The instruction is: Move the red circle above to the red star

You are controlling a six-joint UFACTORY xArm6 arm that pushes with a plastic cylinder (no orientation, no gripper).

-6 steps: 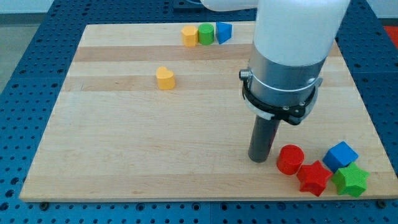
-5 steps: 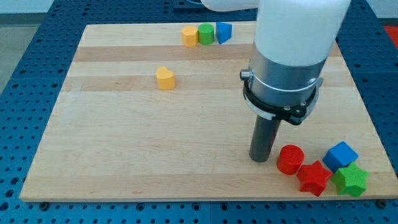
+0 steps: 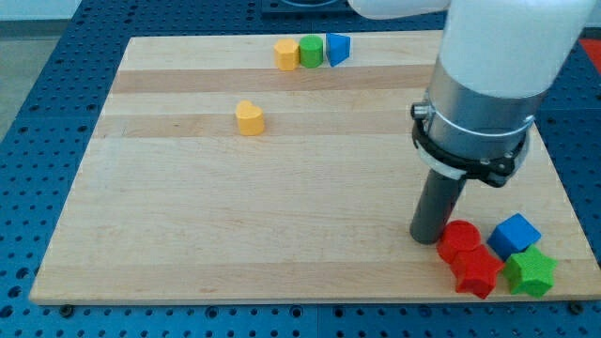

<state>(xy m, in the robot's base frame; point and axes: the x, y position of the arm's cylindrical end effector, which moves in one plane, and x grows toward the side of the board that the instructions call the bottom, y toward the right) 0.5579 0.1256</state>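
Observation:
The red circle (image 3: 459,238) lies near the board's bottom right corner, just above and touching the red star (image 3: 477,271). My tip (image 3: 426,238) stands on the board right against the red circle's left side. The arm's white and grey body rises above it toward the view's top right.
A blue cube (image 3: 516,235) and a green star (image 3: 531,272) sit right of the red pair. A yellow heart (image 3: 249,118) lies at upper left of centre. A yellow block (image 3: 285,53), a green block (image 3: 311,51) and a blue block (image 3: 337,48) line the wooden board's (image 3: 188,207) top edge.
My tip has moved right and pushed the red circle right, so it now sits above and to the left of the red star, touching it. The red star has been nudged slightly right and down; the other blocks have hardly moved.

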